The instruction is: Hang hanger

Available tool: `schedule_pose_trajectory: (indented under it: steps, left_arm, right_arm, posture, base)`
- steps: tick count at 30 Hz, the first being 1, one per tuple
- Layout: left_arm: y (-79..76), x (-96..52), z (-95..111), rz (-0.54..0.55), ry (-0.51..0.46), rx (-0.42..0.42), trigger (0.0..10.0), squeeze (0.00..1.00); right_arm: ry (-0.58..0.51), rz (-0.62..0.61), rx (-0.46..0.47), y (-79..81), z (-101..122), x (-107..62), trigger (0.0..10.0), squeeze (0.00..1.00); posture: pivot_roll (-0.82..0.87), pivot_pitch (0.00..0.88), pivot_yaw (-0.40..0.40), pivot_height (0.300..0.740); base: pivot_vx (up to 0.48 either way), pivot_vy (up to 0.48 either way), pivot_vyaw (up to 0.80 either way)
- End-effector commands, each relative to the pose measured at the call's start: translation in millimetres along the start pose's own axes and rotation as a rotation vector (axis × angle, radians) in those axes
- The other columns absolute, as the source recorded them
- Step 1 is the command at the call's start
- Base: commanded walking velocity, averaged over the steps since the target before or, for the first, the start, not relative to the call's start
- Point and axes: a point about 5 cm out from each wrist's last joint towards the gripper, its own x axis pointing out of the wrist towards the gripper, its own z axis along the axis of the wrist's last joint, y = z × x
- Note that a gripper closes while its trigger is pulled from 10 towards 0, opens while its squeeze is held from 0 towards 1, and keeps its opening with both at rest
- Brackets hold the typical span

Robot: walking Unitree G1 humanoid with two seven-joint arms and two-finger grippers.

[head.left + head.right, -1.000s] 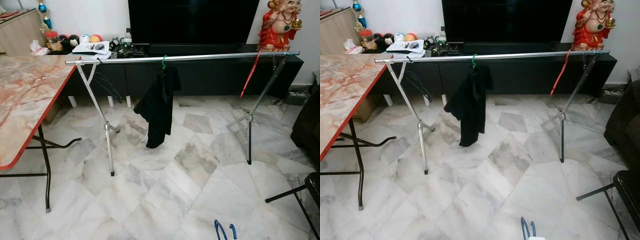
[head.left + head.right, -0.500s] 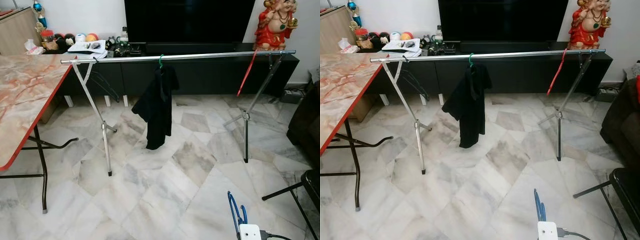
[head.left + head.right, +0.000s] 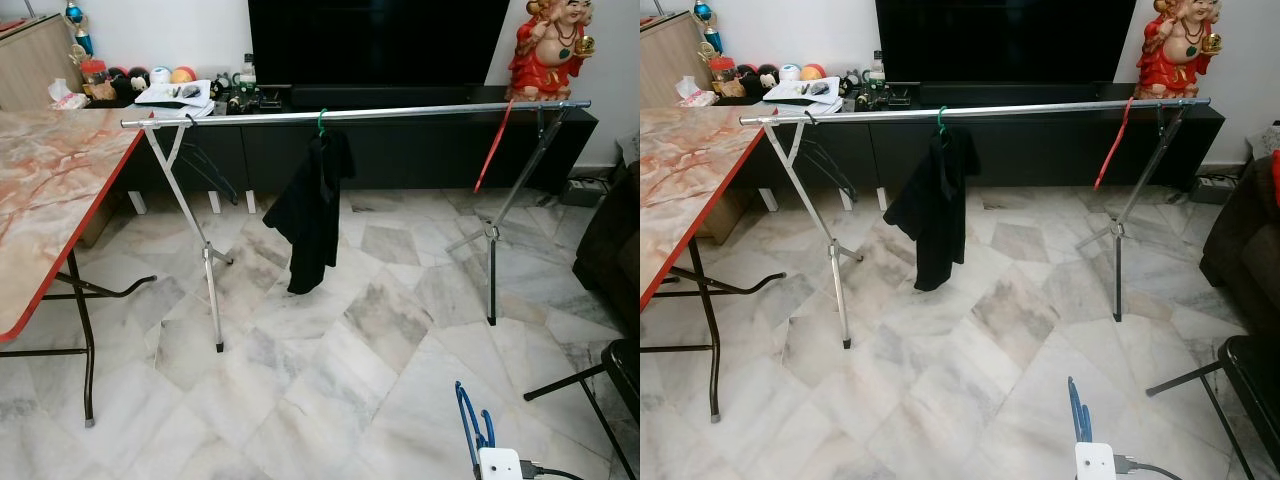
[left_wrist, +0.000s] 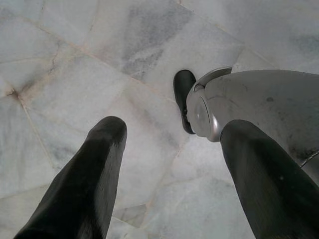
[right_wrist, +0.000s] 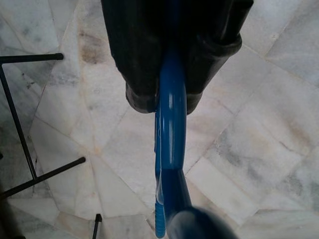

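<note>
My right gripper (image 5: pixel 169 97) is shut on a blue hanger (image 5: pixel 170 149), whose blue loop (image 3: pixel 468 425) rises from the bottom right of the eye views above a white box (image 3: pixel 498 464) on the arm. Ahead stands a long silver drying rail (image 3: pixel 400 112) on crossed legs. On it hang a black garment (image 3: pixel 312 215) on a green hanger (image 3: pixel 322 122), a red hanger (image 3: pixel 495 145) near the right end and a black hanger (image 3: pixel 205 165) near the left end. My left gripper (image 4: pixel 174 127) hangs open over the marble floor beside my own leg.
A marble-top table with a red edge (image 3: pixel 50 190) stands at the left. A black chair (image 3: pixel 620 365) and a dark sofa (image 3: pixel 615 240) are at the right. Behind the rail are a low black TV console (image 3: pixel 400 150) and a red statue (image 3: pixel 550 50). Marble floor (image 3: pixel 330 380) lies between me and the rail.
The blue hanger has come up higher at the bottom right over the last second, with the white box now in view. The camera shifted slightly. The black garment swings a little.
</note>
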Motion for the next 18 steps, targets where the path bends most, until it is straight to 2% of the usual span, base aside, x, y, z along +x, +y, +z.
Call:
schedule_pose_trajectory:
  steps: [1, 9, 10, 12, 13, 15, 18]
  left_arm:
    - [0.6, -1.4, -6.1, 0.007, 0.017, -0.008, 10.0, 0.00]
    - [0.6, -1.4, -6.1, 0.007, 0.017, -0.008, 10.0, 0.00]
    - [6.7, -3.2, -7.0, 0.025, 0.012, -0.001, 10.0, 0.00]
    - [14.0, -5.7, -8.7, 0.039, 0.012, 0.007, 10.0, 0.00]
    - [15.4, -6.3, -9.5, 0.042, 0.013, 0.008, 10.0, 0.00]
    - [14.5, -6.2, -10.4, 0.042, 0.015, 0.008, 10.0, 0.00]
    - [10.5, -5.5, -12.0, 0.040, 0.020, 0.009, 10.0, 0.00]
  right_arm:
    - [-0.001, -0.006, 0.013, -0.4, -0.4, -0.4, 10.0, 0.00]
    - [-0.001, -0.006, 0.013, -0.4, -0.4, -0.4, 10.0, 0.00]
    - [-0.104, 0.017, 0.075, 9.8, 24.1, 5.3, 10.0, 0.00]
    - [-0.183, 0.037, 0.153, 19.3, 47.7, 9.6, 10.0, 0.00]
    - [-0.193, 0.031, 0.201, 18.9, 51.6, 10.5, 10.0, 0.00]
    - [-0.206, 0.016, 0.236, 16.3, 54.0, 10.8, 10.0, 0.00]
    - [-0.239, 0.015, 0.242, 15.5, 60.2, 11.1, 10.0, 0.00]
  posture:
    - [0.05, 0.054, -0.006, 0.740]
    - [0.05, 0.054, -0.006, 0.740]
    - [0.06, 0.057, 0.006, 0.740]
    - [0.06, 0.056, 0.005, 0.740]
    - [0.06, 0.055, 0.006, 0.740]
    - [0.06, 0.055, 0.006, 0.740]
    - [0.06, 0.053, 0.007, 0.740]
  base:
    - [0.000, 0.000, 0.00]
    - [0.000, 0.000, 0.00]
    - [0.000, 0.000, 0.00]
    - [0.000, 0.000, 0.00]
    - [0.000, 0.000, 0.00]
    - [0.000, 0.000, 0.00]
    - [0.000, 0.000, 0.00]
